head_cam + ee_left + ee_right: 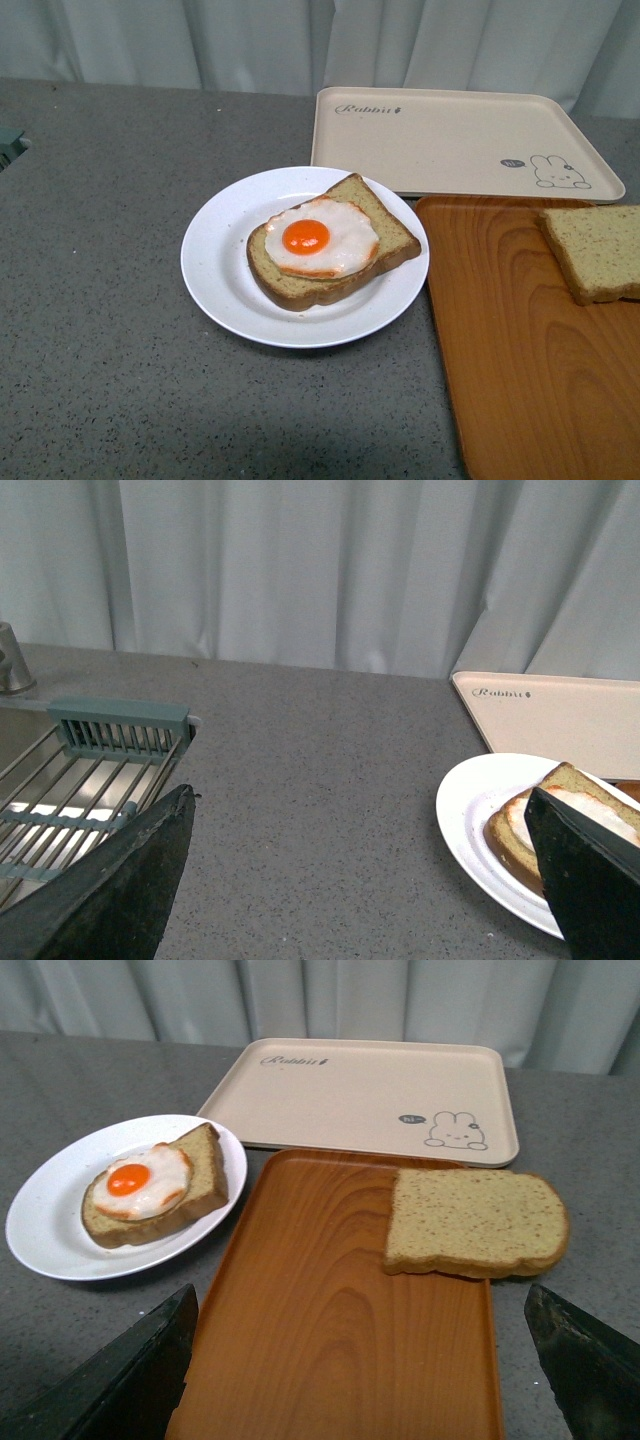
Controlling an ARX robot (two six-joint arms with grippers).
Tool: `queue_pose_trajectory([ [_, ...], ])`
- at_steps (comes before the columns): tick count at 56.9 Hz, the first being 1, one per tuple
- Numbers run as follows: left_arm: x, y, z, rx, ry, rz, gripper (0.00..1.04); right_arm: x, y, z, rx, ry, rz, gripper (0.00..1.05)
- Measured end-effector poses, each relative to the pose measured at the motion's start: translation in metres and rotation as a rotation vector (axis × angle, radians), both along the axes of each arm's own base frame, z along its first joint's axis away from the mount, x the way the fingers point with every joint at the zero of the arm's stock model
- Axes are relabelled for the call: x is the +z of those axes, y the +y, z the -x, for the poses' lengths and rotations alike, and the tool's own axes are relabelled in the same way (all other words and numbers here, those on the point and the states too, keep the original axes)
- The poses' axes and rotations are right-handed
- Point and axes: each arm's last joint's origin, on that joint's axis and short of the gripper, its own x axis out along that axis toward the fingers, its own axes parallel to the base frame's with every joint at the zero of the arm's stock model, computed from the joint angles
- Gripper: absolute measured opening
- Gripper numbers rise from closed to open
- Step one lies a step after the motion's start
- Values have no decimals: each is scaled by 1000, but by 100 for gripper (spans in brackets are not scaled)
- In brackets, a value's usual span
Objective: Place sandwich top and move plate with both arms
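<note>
The sandwich top (597, 250) (474, 1222), a plain speckled tan slice, lies on the far right part of the orange wooden tray (520, 370) (330, 1330). The white plate (215, 270) (50, 1225) (470, 810) sits on the grey counter and carries a bread slice with a fried egg (320, 240) (150, 1185). My right gripper (360, 1360) is open over the wooden tray, short of the sandwich top. My left gripper (360, 870) is open above bare counter to the left of the plate. Neither arm shows in the front view.
A cream rabbit-print tray (450, 140) (370, 1090) (570, 720) lies behind the plate and the wooden tray. A sink with a wire rack (90, 780) lies far left. White curtains close the back.
</note>
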Motion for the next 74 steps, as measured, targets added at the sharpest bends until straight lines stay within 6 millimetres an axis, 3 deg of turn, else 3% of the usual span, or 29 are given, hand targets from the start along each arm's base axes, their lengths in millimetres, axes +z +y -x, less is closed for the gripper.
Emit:
queue_pose_trajectory([
  [9,0,0,0,0,0,0,98,19,-18,-22,-99,2,-57,96],
  [18,0,0,0,0,0,0,98,33,-47,-70,-235,73,-148,96],
  [27,0,0,0,0,0,0,98,11,-70,-119,-352,264,-278,96],
  [34,0,0,0,0,0,0,98,-25,-80,-146,-456,434,-397,96],
  [45,0,0,0,0,0,0,98,-54,-86,-162,-563,533,-474,96],
  [74,0,0,0,0,0,0,98,-78,-92,-175,-658,586,-563,96],
])
